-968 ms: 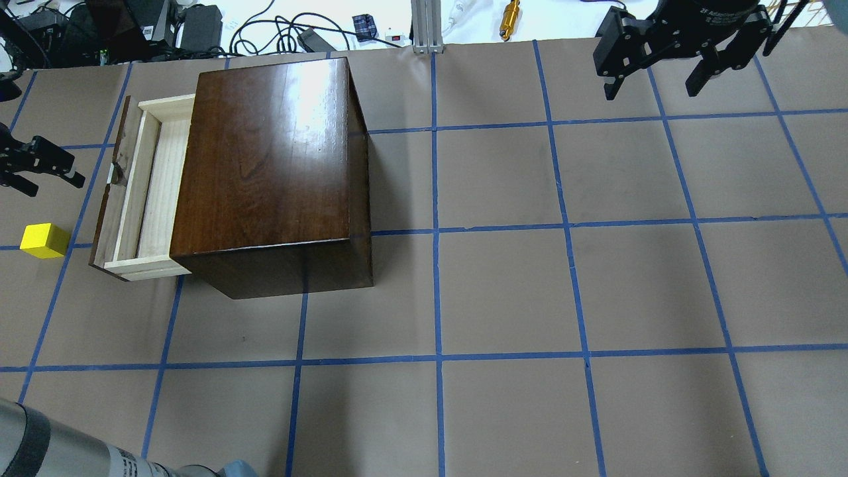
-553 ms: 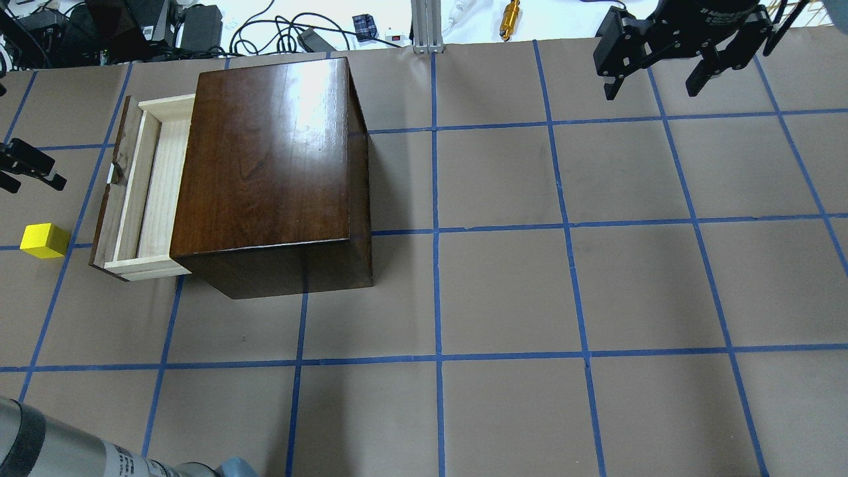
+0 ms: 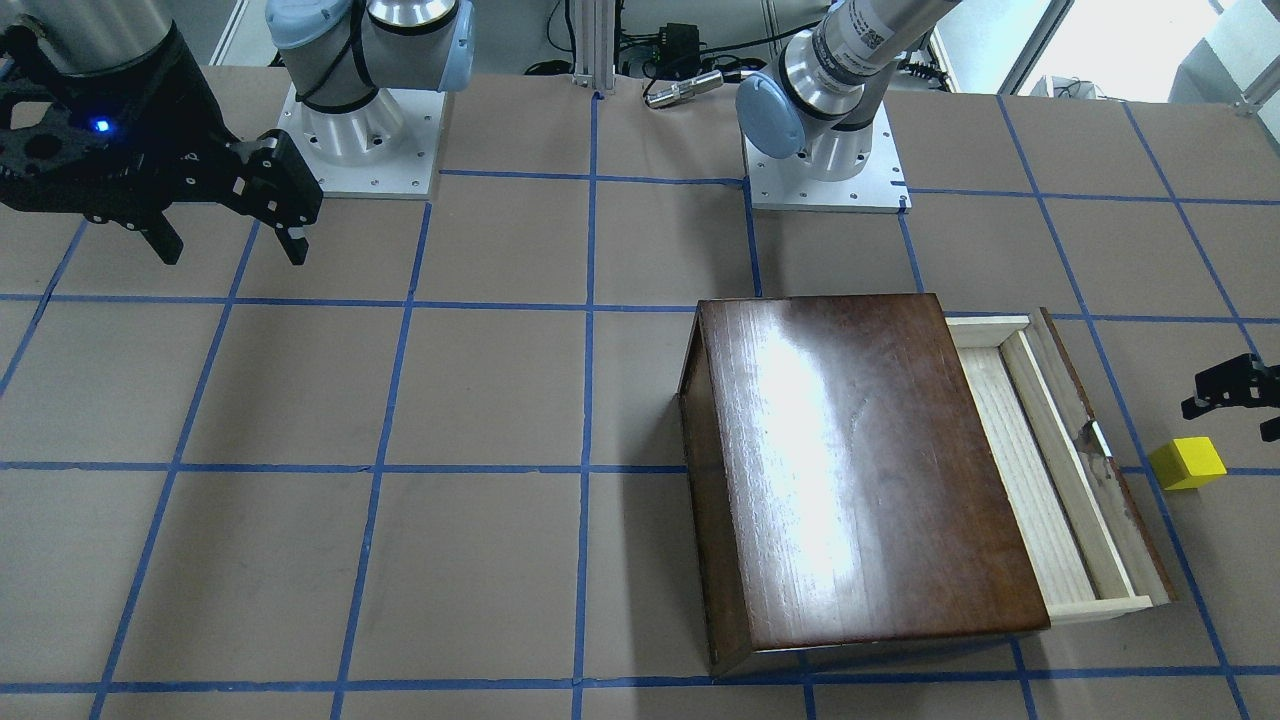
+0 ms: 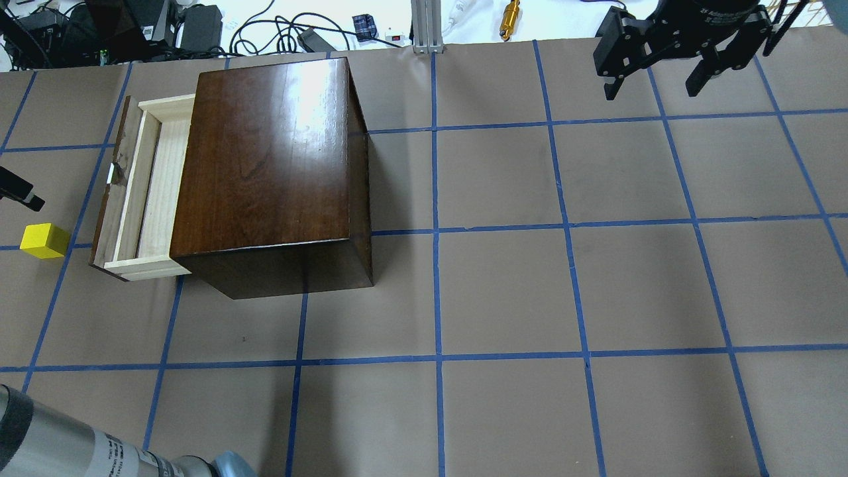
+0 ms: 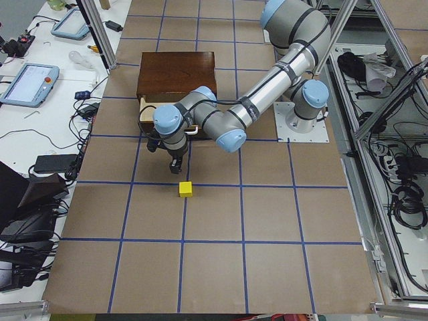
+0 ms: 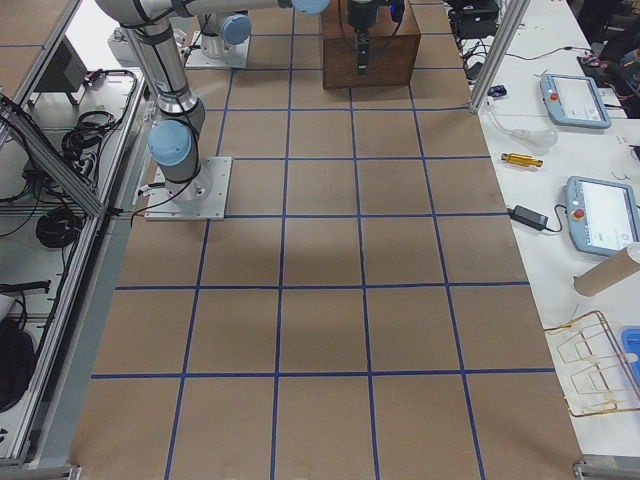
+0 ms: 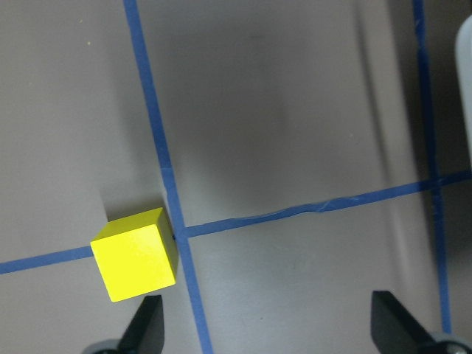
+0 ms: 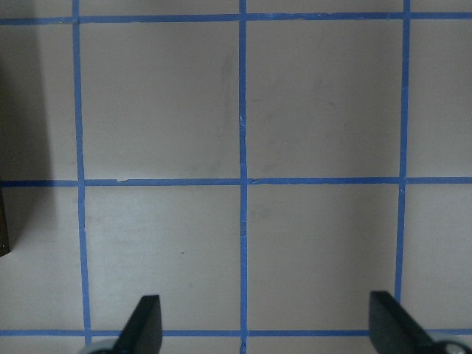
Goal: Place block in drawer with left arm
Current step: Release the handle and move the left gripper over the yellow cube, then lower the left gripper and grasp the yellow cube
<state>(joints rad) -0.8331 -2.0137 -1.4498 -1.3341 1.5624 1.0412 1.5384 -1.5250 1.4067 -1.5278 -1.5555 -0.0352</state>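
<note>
The yellow block (image 4: 44,240) sits on the table just left of the open drawer (image 4: 149,189) of the dark-brown box (image 4: 271,165). The drawer's pale tray is empty. My left gripper (image 3: 1235,408) is open and hovers beside the block, not touching it. In the left wrist view the block (image 7: 135,254) lies just ahead of the left fingertip, with the gripper (image 7: 269,332) open. Only one finger (image 4: 23,193) shows in the overhead view. My right gripper (image 4: 652,89) is open and empty at the far right.
The box stands at the table's far left with its drawer front (image 3: 1105,470) facing the block. Cables and devices (image 4: 199,26) lie beyond the far edge. The two arm bases (image 3: 825,150) stand at the robot's side. My left forearm (image 4: 66,447) crosses the near left corner.
My left gripper has moved left and nearer, toward the block, and has mostly left the overhead view. The block, drawer and right arm have not moved.
</note>
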